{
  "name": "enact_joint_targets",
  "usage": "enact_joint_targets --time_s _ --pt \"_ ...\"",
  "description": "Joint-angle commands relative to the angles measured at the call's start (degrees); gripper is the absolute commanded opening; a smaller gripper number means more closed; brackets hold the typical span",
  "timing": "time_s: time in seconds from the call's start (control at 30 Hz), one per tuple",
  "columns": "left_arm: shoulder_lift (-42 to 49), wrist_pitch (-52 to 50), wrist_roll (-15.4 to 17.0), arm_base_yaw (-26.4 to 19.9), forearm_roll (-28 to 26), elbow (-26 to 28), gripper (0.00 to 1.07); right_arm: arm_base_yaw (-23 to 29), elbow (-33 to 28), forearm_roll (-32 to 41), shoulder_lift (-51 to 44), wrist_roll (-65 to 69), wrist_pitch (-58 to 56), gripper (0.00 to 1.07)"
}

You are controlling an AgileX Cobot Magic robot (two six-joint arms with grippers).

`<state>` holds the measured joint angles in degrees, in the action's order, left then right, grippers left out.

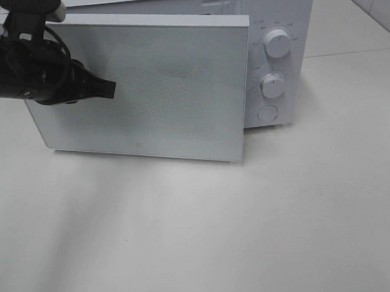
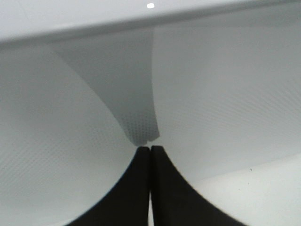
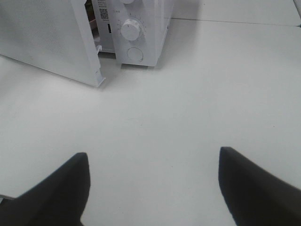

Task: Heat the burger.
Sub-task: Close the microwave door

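Observation:
The burger is out of view; the frosted door hides whatever is inside the oven. A white microwave (image 1: 285, 7) stands at the back of the table. Its door (image 1: 157, 88) hangs partly ajar, the latch edge swung away from the control panel. My left gripper (image 1: 109, 88) is shut with nothing between its fingers, and its tip rests against the door's outer face (image 2: 211, 94) near the hinge side. In the left wrist view the left gripper (image 2: 150, 149) shows both black fingers pressed together. My right gripper (image 3: 153, 153) is open and empty above bare table, in front of the microwave (image 3: 141, 42).
The control panel carries two round knobs (image 1: 278, 45) (image 1: 272, 84) and a round button (image 1: 267, 113). The door's free edge (image 3: 96, 70) juts toward the table front. White tabletop (image 1: 256, 236) spreads in front and to the right.

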<state>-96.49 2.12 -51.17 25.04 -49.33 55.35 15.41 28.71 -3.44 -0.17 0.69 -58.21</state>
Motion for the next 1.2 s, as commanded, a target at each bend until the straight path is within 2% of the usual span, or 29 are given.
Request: enact_joint_targets --time_s 0.03,0.37,0.47,0.53,0.83,0.97,1.2 --pt "-0.92 -0.06 0.52 0.29 -0.46 2.01 0.0 -0.23 -0.11 -0.11 -1.32 -0.69 0.97 0.72" --pt "-6.36 -0.63 1.15 3.95 -0.23 10.43 0.0 -0.23 -0.11 -0.17 -1.32 -0.69 0.97 0.72" --pt "-7.05 -0.63 1.15 4.3 -0.23 11.23 0.0 -0.23 -0.11 -0.17 -1.32 -0.69 0.97 0.72" --pt "-9.91 -0.63 1.15 5.56 -0.17 14.67 0.0 -0.23 -0.11 -0.17 -1.32 -0.69 0.97 0.72" --pt "-14.27 -0.4 1.15 6.88 -0.17 21.37 0.0 -0.23 -0.11 -0.17 -1.32 -0.69 0.97 0.72" --pt "-17.13 0.06 1.15 7.33 -0.17 26.18 0.0 -0.23 -0.11 -0.17 -1.32 -0.69 0.97 0.72" --pt "-19.6 0.06 1.15 8.59 0.57 30.08 0.0 -0.23 -0.11 -0.17 -1.32 -0.69 0.97 0.72"
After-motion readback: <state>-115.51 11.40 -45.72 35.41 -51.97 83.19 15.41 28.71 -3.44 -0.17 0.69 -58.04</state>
